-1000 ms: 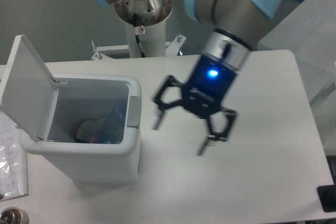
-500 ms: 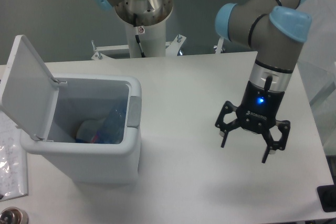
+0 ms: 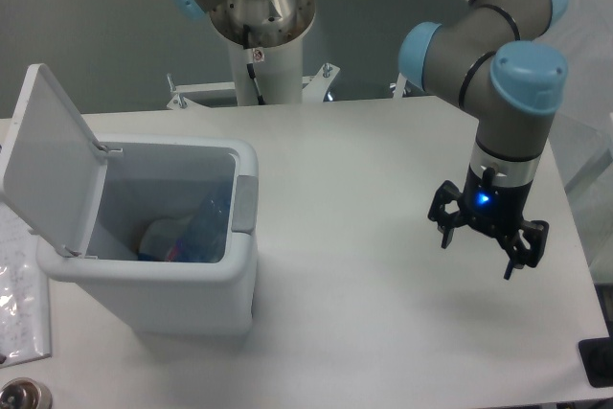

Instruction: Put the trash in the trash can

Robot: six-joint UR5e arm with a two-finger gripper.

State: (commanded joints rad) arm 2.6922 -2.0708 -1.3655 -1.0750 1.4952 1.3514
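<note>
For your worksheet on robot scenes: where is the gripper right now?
The gripper hangs open over the table's right side, well clear of the trash can at left.

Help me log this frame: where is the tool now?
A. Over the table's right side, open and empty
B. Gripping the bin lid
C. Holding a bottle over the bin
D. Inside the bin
A: the tool hangs open over the right of the table, far from the bin.

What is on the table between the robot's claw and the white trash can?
Nothing. In the camera view, only bare white table lies between the open, empty gripper and the trash can. The bin's lid stands open.
</note>
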